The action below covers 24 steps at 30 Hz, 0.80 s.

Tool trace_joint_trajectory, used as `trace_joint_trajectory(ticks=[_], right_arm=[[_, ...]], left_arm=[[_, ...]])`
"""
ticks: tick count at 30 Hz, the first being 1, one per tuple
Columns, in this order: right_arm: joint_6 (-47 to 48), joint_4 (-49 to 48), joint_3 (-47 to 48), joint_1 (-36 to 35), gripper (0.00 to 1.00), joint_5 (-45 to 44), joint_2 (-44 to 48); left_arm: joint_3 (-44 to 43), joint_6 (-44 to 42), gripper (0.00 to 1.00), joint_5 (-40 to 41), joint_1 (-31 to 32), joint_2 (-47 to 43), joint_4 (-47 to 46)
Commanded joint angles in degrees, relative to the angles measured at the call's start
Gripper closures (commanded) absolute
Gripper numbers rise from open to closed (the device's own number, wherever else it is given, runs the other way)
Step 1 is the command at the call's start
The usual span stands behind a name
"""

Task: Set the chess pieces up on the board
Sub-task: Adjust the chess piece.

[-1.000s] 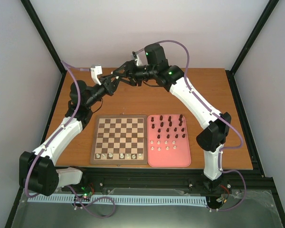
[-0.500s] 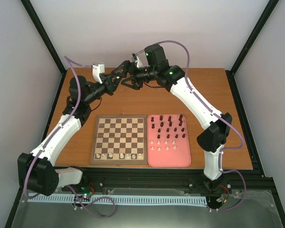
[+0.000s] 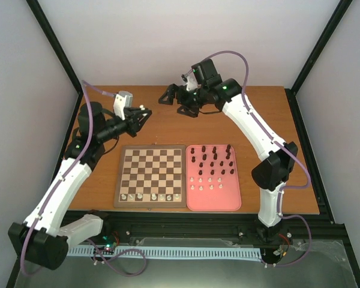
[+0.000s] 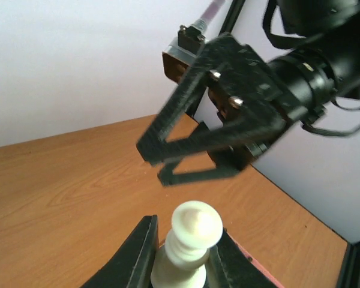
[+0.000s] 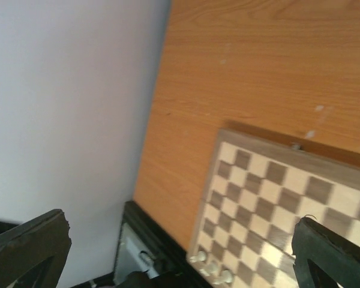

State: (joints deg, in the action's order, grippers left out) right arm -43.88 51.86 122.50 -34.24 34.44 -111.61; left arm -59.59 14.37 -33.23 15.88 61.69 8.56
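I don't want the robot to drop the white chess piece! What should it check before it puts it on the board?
1. Grip: ok. The left hand pinches the white piece between both fingers.
2. Right hand empty: ok. It is wide open and holds nothing.
3. Way to the board: ok. The right hand hangs on the far side, not in between.
4. Free squares: ok. Most of the board is bare. Only its near edge has a row of pieces.
5. Which kind of piece this is, and so which square it needs: cannot tell.
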Motion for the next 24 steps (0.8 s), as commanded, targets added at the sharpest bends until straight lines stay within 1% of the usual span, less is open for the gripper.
trace_joint_trajectory(ticks=[1, 5, 10, 12, 15, 17, 21, 24], right_arm=[[8.47, 7.29, 0.32, 0.84, 0.0, -8.17, 0.1], [12.85, 11.91, -0.37, 0.75, 0.0, -12.91, -0.19], [14.76, 15.36, -2.57, 0.26, 0.0, -21.2, 1.91], [14.73, 17.07, -3.15, -0.26, 0.0, -24.13, 2.47], [14.73, 19.14, -3.91, -1.92, 0.0, -26.79, 2.71], [15.38, 19.82, -3.9, -3.46, 0.0, -28.26, 2.74], [17.77, 20.39, -4.2, -6.36, 0.0, -29.41, 3.62], [20.62, 19.06, -8.3, -7.06, 0.0, -29.1, 6.18]], left_arm=[[2.29, -3.1, 0.99, 0.07, 0.4, -5.1, 10.75], [7.26, -0.82, 0.99, 2.17, 0.38, -11.21, 14.33], [11.59, -1.59, 0.99, 2.76, 0.42, -17.32, 22.1], [13.87, -0.9, 0.99, 7.48, 2.0, -20.15, 24.43], [17.83, 3.39, 0.99, 11.44, 3.33, -22.57, 25.34], [19.18, 5.85, 0.99, 12.6, 3.94, -23.41, 25.91], [19.53, 9.64, 0.99, 18.76, 3.98, -26.5, 28.01], [17.87, 14.94, 0.99, 23.95, 3.98, -27.47, 31.9]])
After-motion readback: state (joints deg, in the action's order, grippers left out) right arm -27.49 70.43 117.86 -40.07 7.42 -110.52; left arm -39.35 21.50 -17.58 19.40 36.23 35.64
